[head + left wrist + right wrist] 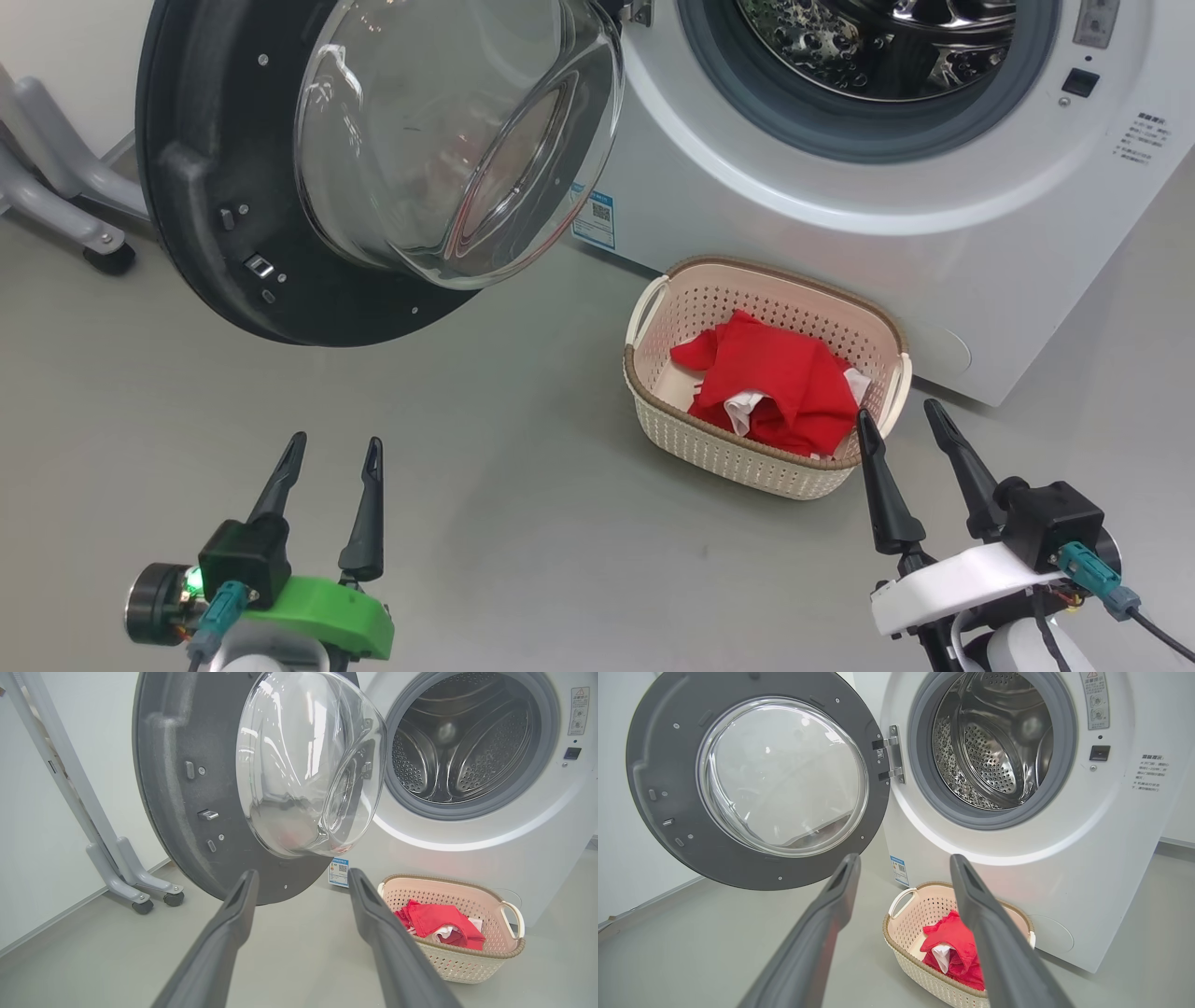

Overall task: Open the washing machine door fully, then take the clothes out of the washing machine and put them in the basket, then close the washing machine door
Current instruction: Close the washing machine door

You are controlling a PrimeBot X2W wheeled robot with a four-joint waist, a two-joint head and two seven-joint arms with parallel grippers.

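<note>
Head view: red clothes (780, 378) heaped in cream basket (709, 448).

you had one washing machine (840, 233) before you, with one washing machine door (215, 140) and one blue sticker (595, 217). one basket (728, 457) with two handles (646, 313) held one heap of red clothes (784, 373); how many garments, you couldn't tell. two grippers showed: left gripper (336, 439) and right gripper (897, 409), two fingers (364, 523) each.

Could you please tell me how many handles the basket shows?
2: one handle on the basket end nearest the washing machine door, the other on the opposite end, beside the right end effector.
</note>
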